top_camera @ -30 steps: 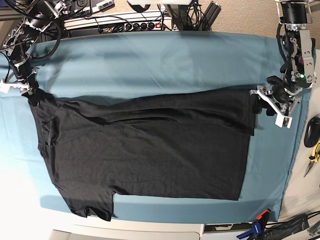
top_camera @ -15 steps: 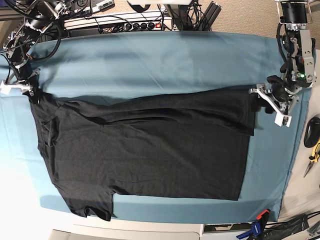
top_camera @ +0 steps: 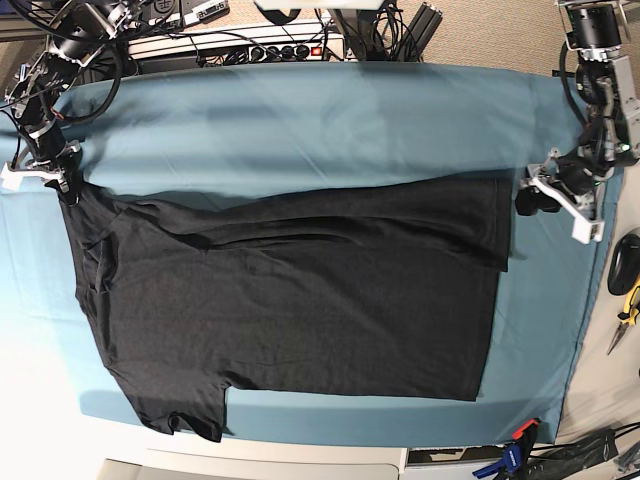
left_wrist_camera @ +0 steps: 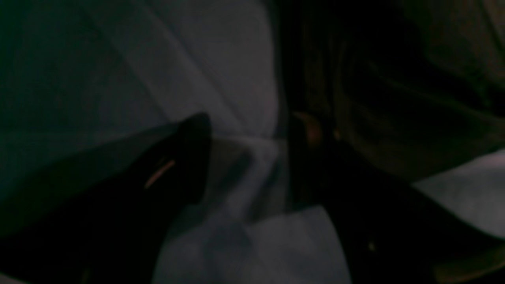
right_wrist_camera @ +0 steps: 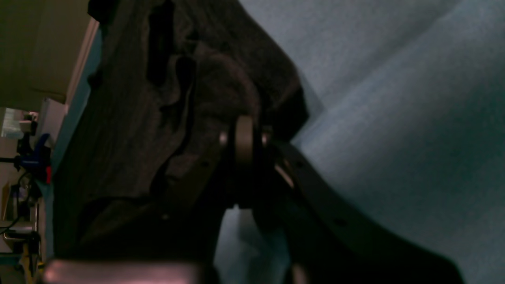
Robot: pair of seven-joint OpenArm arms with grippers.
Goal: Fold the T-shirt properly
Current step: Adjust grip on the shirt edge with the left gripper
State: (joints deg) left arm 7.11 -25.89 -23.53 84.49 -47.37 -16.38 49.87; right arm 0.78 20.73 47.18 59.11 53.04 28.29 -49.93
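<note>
The dark T-shirt (top_camera: pixel 300 300) lies spread flat on the teal cloth (top_camera: pixel 300 120), its upper part folded down into a band; no print shows. My left gripper (top_camera: pixel 530 197) hovers just right of the shirt's upper right corner, apart from it. In the left wrist view it (left_wrist_camera: pixel 248 130) is open with teal cloth between the fingers and the shirt (left_wrist_camera: pixel 394 98) beside the right finger. My right gripper (top_camera: pixel 62 182) sits at the shirt's upper left corner. In the right wrist view it (right_wrist_camera: pixel 244 138) is shut on bunched shirt fabric (right_wrist_camera: pixel 177 98).
A power strip and cables (top_camera: pixel 240 45) run along the back edge. Yellow pliers (top_camera: pixel 627 312) and a black object (top_camera: pixel 625 262) lie off the cloth at the right. A blue clamp (top_camera: pixel 512 455) sits at the front right corner.
My left gripper has pulled back to the right, away from the shirt's upper right corner. My right gripper has closed on the shirt corner.
</note>
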